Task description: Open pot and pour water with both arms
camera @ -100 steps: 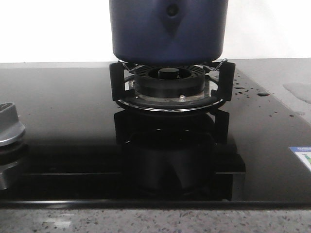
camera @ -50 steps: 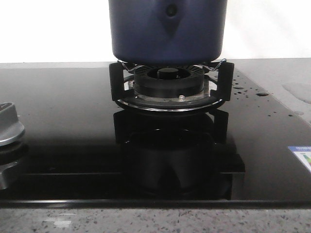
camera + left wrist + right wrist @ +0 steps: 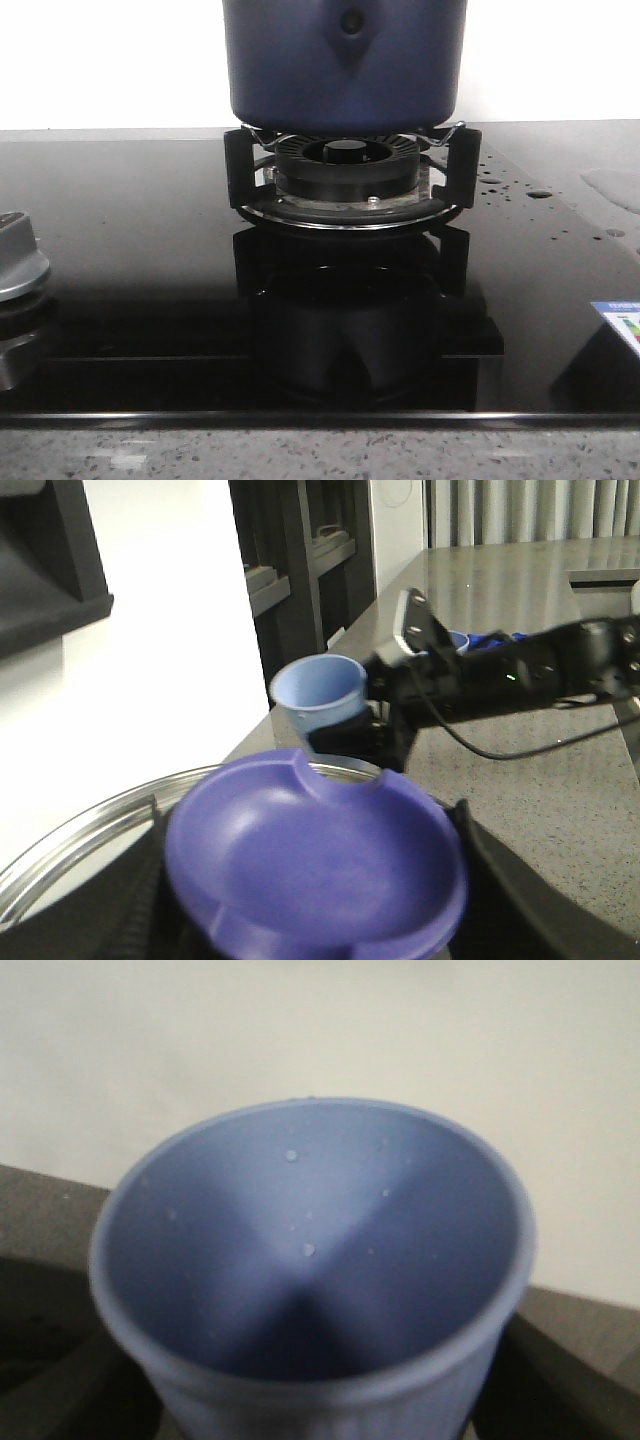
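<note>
Two arms busy | left gripper (image 3: 310, 935) clamps purple lid knob (image 3: 312, 865), lid off pot (image 3: 345, 60) | right gripper (image 3: 375, 685) grips blue cup (image 3: 318, 692), upright beside pot, apparently already emptied

light: bright, white backdrop overexposed | cooktop (image 3: 120, 260): glossy reflections | wrist views: near objects blurred

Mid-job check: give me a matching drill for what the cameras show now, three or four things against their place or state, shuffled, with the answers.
Things:
1. large dark navy-blue pot
2. light blue plastic cup
3. purple round lid knob
4. silver stove dial

Places or states:
A. close under the left wrist camera, blurred
B. on the black burner grate
C. on the glossy black cooktop, at the front view's left edge
D. beaded with droplets inside, no pooled water seen

Pairs: 1-B, 2-D, 3-A, 4-C
</note>
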